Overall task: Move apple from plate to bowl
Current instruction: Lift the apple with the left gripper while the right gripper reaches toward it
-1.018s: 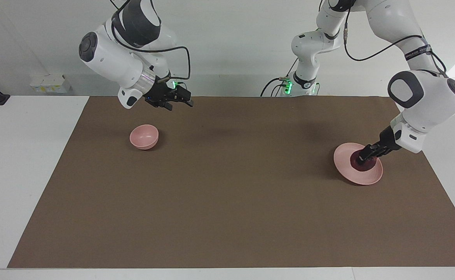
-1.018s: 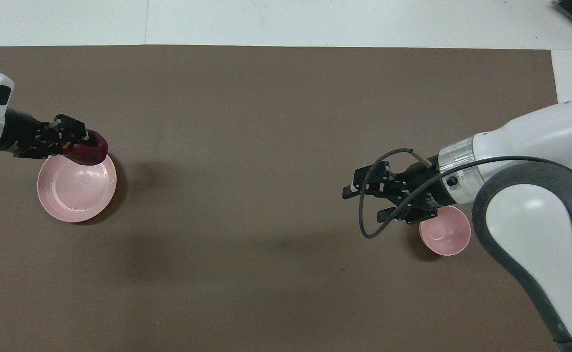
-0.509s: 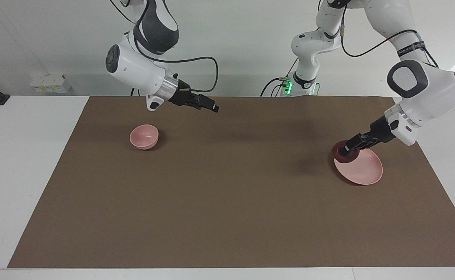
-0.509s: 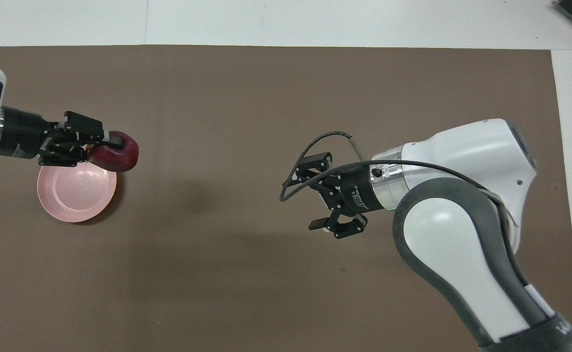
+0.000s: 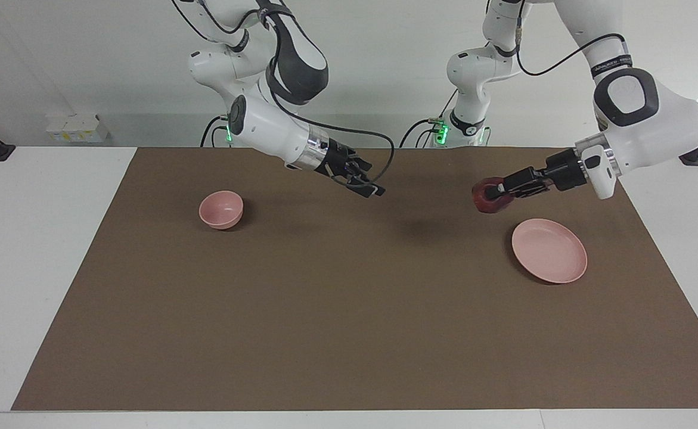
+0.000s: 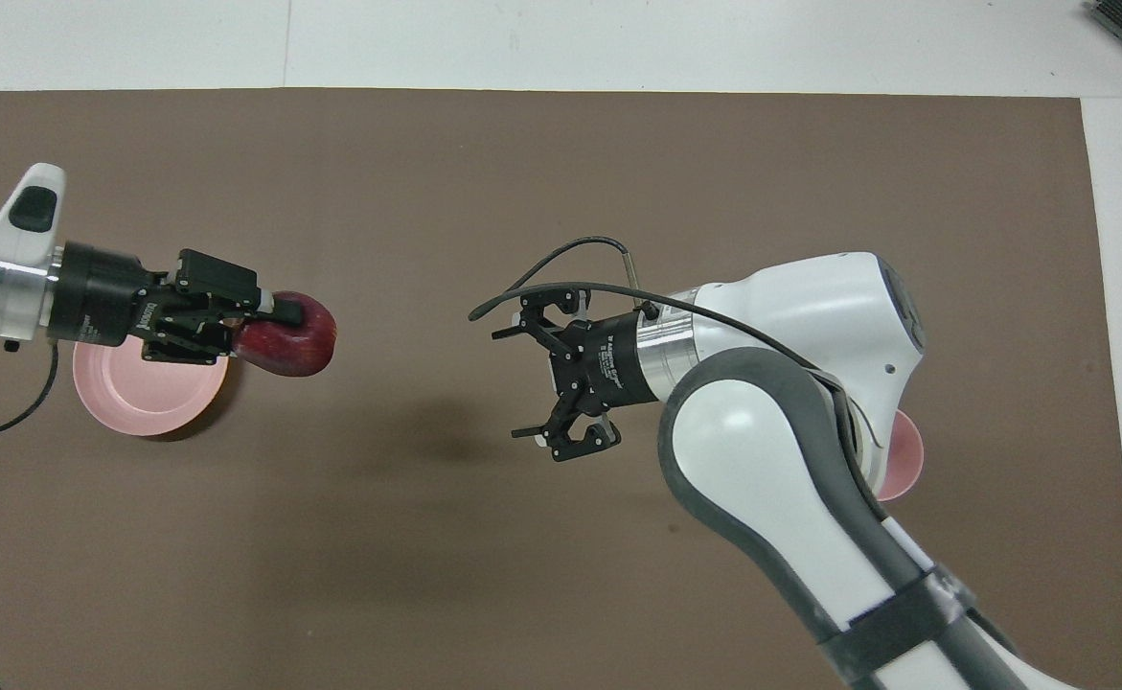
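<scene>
I see a white worktop (image 5: 45, 250) with a large brown mat (image 5: 349, 310) spread over most of it, plain white margins showing at both ends and along the edge farthest from the robots. A pale wall (image 5: 384, 71) closes the room at the robots' end, with a small white box (image 5: 77, 127) low against it and green lights glowing at the arm bases.

The left gripper (image 5: 495, 192) hangs in the air over bare mat, its jaws clamped on the apple (image 5: 490, 196), which is dark red and clear of the plate (image 5: 549, 258). The plate lies flat on the mat toward the left arm's end of the worktop, with nothing on it. From overhead the apple (image 6: 287, 333) shows just past the plate's rim (image 6: 120, 422), toward the middle of the mat, and the left gripper (image 6: 268, 311) holds it from the side.

The right gripper (image 5: 368, 186) is raised over the middle of the mat, its jaws spread wide and holding nothing; overhead, the right gripper (image 6: 522, 383) points toward the apple, well apart from it. The bowl (image 5: 221, 209) sits upright on the mat toward the right arm's end, with nothing in it that I can see; overhead the right arm covers most of the bowl (image 6: 905, 460).
</scene>
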`<state>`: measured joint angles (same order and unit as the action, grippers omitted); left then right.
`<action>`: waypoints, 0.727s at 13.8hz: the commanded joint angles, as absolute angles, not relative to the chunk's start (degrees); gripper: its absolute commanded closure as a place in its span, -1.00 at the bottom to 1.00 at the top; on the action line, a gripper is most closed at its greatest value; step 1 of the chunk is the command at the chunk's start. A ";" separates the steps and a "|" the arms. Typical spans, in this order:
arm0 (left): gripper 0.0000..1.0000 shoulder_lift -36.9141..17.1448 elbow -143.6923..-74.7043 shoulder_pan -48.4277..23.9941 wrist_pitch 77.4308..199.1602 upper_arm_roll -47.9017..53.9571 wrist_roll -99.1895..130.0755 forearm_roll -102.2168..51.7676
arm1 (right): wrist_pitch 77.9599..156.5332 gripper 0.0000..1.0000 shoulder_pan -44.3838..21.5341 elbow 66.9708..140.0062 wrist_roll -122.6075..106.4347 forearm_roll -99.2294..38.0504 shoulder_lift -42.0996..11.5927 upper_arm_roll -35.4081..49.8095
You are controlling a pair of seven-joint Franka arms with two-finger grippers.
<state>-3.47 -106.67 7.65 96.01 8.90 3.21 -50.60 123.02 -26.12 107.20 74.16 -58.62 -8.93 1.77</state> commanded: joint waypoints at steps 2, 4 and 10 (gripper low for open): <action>1.00 0.87 -112.66 -1.99 106.58 8.17 8.77 -52.21 | 126.46 -1.00 -28.29 103.46 80.23 -60.21 -10.72 1.67; 1.00 2.72 -116.09 -5.69 112.48 8.26 10.54 -53.95 | 128.31 -1.00 -28.83 103.36 81.12 -59.94 -10.90 1.67; 1.00 3.34 -116.81 -8.08 113.65 8.26 12.04 -56.34 | 128.41 -1.00 -29.01 103.80 81.12 -59.06 -10.99 1.58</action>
<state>1.21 -114.90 -6.83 113.02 8.93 11.33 -54.81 127.45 -29.14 104.39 80.40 -58.86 -10.28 1.67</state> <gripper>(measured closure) 0.379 0.000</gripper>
